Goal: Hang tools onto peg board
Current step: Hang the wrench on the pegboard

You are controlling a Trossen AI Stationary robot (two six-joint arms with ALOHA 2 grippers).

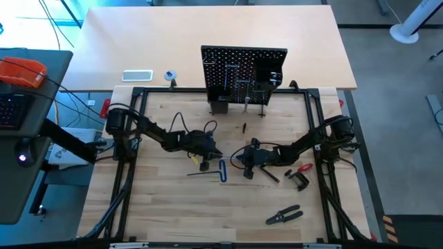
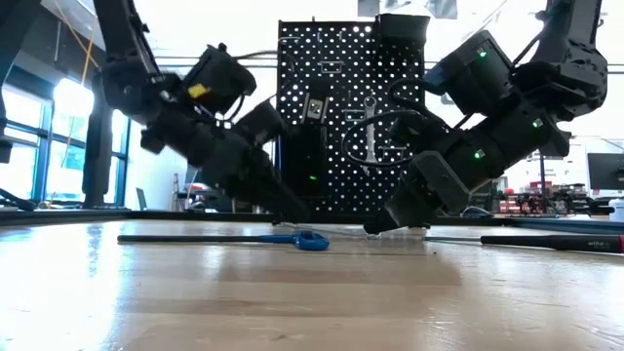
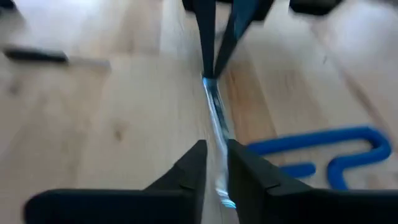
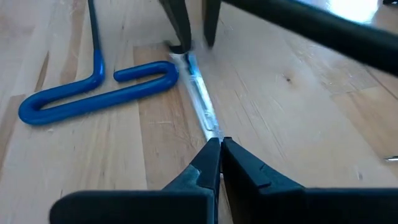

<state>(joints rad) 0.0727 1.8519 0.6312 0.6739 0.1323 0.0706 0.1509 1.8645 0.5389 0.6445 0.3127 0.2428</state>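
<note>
A thin silver wrench (image 4: 198, 99) lies low over the table's middle, between my two grippers. My left gripper (image 1: 210, 156) is slightly open at one end of it, and my right gripper (image 1: 241, 161) is shut on the other end. The wrench also shows in the left wrist view (image 3: 216, 124). The blue-handled bent key (image 1: 221, 170) lies flat on the table just near of the wrench, its thin shaft pointing toward the table's left. The black peg board (image 1: 243, 72) stands upright at the table's far edge and carries several tools. My left gripper's two fingers are parted at the wrench's left end (image 3: 222, 180). The fingers slant down from the table's left and lie along the wrench. Whether the wrench rests on the table, I cannot tell. My right gripper pinches the wrench's right end (image 4: 214, 132) between its two fingertips. The fingers slant down from the table's right and lie along the wrench. The wrench runs straight away from them to the left gripper's fingers (image 4: 180, 31).
Black-handled pliers (image 1: 284, 216) lie near the front right. A red-and-black clamp (image 1: 299, 177) and a dark screwdriver (image 1: 268, 174) lie right of my right gripper. A white tray (image 1: 137, 75) and a small tape roll (image 1: 170, 75) sit beyond the frame at the far left.
</note>
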